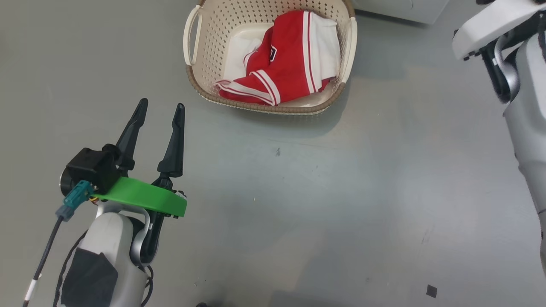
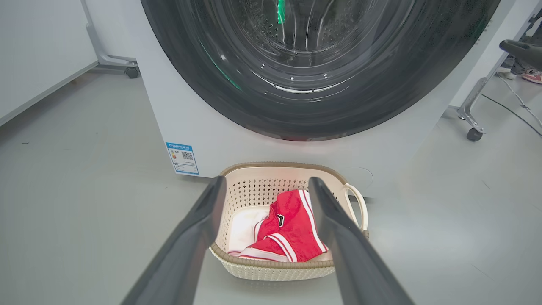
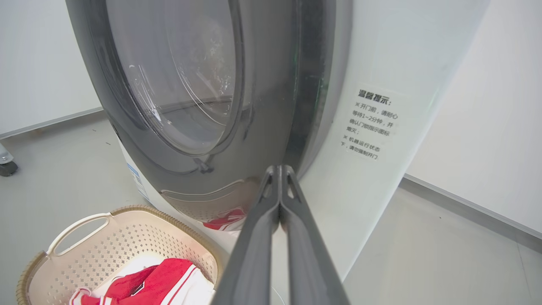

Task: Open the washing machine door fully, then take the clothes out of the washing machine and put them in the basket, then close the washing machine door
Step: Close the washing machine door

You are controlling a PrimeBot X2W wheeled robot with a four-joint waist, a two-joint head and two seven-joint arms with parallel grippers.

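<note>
The glossy black-rimmed glass door [image 3: 190, 106] ahead of the pinched-together, empty right gripper [image 3: 279, 169] could be left unlatched by slipping; the left gripper [image 1: 161, 104] is spread wide, empty.

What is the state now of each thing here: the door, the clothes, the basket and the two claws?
washing machine door: looks closed, flat against the front of the washing machine.
clothes: crumpled, lying inside the basket.
basket: upright on the floor before the machine, holding the clothes.
left claw: open, empty, over bare floor.
right claw: shut, empty, tips at the door's rim.
</note>
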